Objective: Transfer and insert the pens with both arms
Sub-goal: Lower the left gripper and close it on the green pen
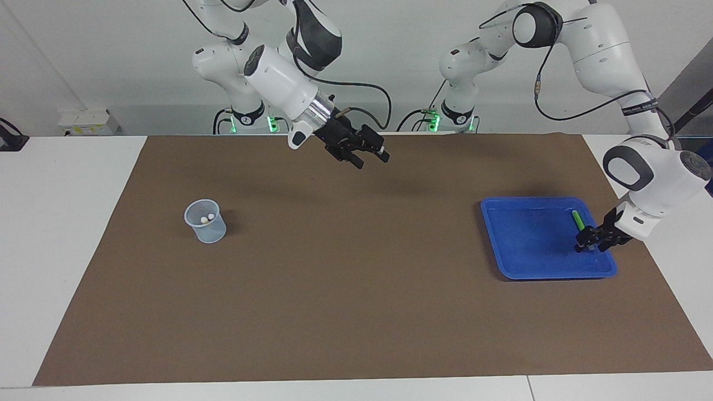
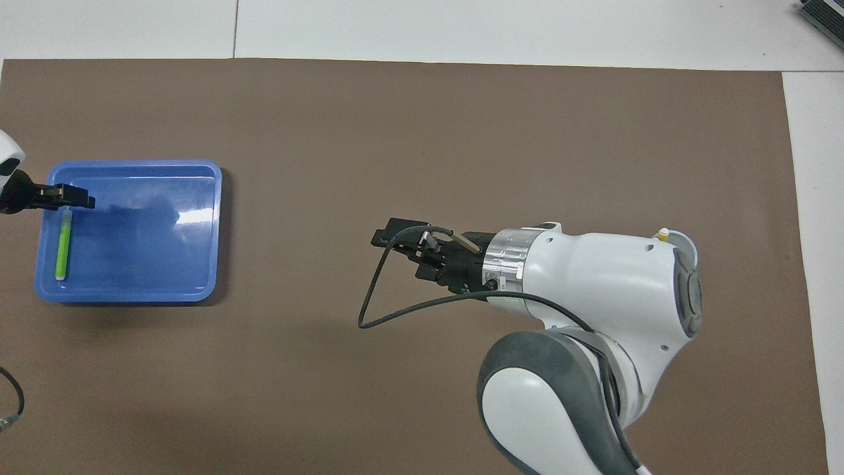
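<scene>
A bright green pen [image 1: 578, 220] [image 2: 62, 244] lies in the blue tray [image 1: 529, 239] [image 2: 145, 251], along the tray's side toward the left arm's end of the table. My left gripper [image 1: 590, 243] [image 2: 74, 197] hangs low over the pen's end farther from the robots, open, with nothing between its fingers. My right gripper [image 1: 369, 156] [image 2: 394, 241] is open and empty in the air over the middle of the brown mat. A translucent cup [image 1: 206, 223] toward the right arm's end holds two pens, of which only the pale ends show.
The brown mat [image 1: 356, 289] covers most of the white table. The right arm's bulky wrist and a looping black cable [image 2: 376, 297] reach over the mat's middle in the overhead view.
</scene>
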`<state>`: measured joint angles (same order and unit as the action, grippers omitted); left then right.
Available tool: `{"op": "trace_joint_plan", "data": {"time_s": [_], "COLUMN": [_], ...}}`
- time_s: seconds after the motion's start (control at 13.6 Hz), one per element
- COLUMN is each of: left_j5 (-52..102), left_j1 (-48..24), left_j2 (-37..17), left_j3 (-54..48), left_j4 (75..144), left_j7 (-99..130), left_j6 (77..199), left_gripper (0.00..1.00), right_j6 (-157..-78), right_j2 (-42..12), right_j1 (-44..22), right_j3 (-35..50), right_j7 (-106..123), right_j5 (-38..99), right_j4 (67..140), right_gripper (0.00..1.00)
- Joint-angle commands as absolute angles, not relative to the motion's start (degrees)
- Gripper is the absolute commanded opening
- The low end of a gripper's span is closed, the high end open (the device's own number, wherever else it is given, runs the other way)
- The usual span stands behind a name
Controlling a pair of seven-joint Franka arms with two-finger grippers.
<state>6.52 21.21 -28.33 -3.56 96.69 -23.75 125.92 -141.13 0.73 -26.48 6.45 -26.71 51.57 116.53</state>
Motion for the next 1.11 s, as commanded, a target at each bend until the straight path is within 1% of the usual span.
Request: {"op": "trace_joint_plan", "data": {"time_s": [0.0,0.22,0.37,0.44,0.66,0.74,1.03], "left_j5": [6.77,6.68,6.68,6.68,6.68,6.68,6.68], "left_j1": [21.80,22.06,22.59,22.41,22.41,22.33,22.15], "left_j2": [-27.16,-25.84,-25.49,-25.49,-25.40,-25.40,-25.58], "left_j3": [-3.43,-3.34,-3.34,-3.34,-3.34,-3.34,-3.34], "left_j4": [99.75,103.52,104.32,104.76,105.73,105.73,105.64], "left_j7": [-25.05,-25.31,-25.23,-25.22,-25.22,-25.22,-25.22], "left_j6": [126.12,126.65,127.08,128.31,129.99,130.25,131.83], "left_gripper": [0.77,0.77,0.77,0.74,0.54,0.49,0.38], "right_j6": [-141.59,-141.77,-141.77,-141.77,-141.77,-141.77,-141.77], "right_j2": [-0.09,-0.09,-0.09,-0.09,-0.09,-0.09,-0.09], "right_j1": [-26.63,-26.63,-26.63,-26.63,-26.63,-26.63,-26.54], "right_j3": [6.68,6.68,6.68,6.68,6.68,6.68,6.68], "right_j7": [-26.28,-26.19,-26.28,-26.28,-26.37,-26.37,-26.37], "right_j5": [53.00,53.00,53.00,53.00,53.00,53.09,53.00], "right_j4": [115.66,115.66,115.66,115.58,115.58,115.66,115.66], "right_gripper": [1.00,1.00,1.00,1.00,1.00,1.00,1.00]}}
